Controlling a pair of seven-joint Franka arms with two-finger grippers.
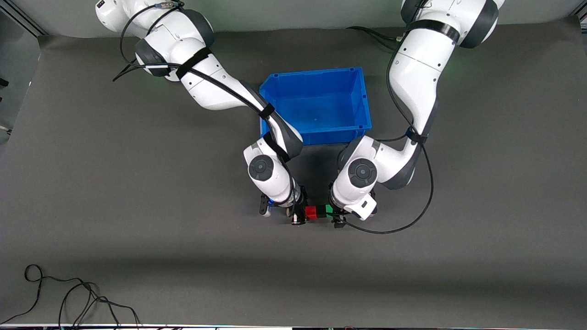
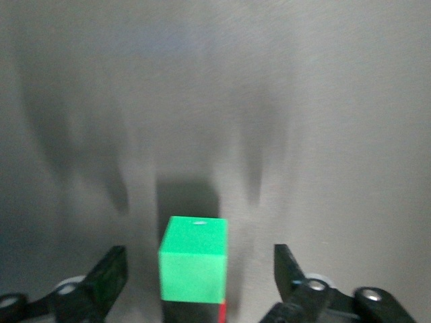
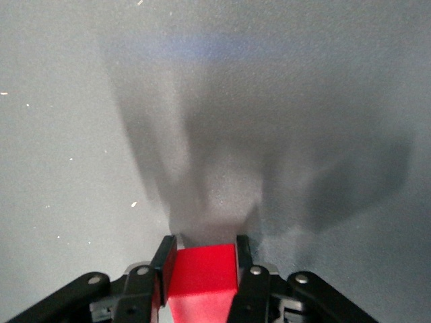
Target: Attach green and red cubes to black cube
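You have both grippers low over the grey mat (image 1: 137, 256), meeting nose to nose at a short row of cubes.

The right gripper (image 3: 202, 269) is clamped on the red cube (image 3: 201, 276): in the right wrist view its two flat black fingers (image 3: 164, 266) press against opposite faces of the smooth, matte red block, with no gap on either side. From the front, that red cube (image 1: 311, 212) sits directly at the tip of the right gripper (image 1: 299, 214).

The left gripper (image 2: 201, 276) stands wide. In the left wrist view its dark fingertips (image 2: 111, 272) sit well clear of the green cube (image 2: 193, 257) on both sides, touching nothing. The green cube is sharp-edged and evenly coloured, with a tiny pale mark on one face. Directly against it you can see the black cube (image 2: 192, 313), a dull dark face, and a thin sliver of red at that block's edge. In the front view the green cube (image 1: 329, 209) lies just at the left gripper (image 1: 337, 215), with a dark gap between it and the red one where the black cube would be; you cannot make out its shape there.

Farther from the front camera than both grippers, the blue bin (image 1: 362, 98) rests on the mat: glossy moulded plastic, rectangular, with a thick rim and sloped walls.

A loose black cable (image 1: 69, 293) curls on the mat near the front camera, toward the right arm's end of the table.
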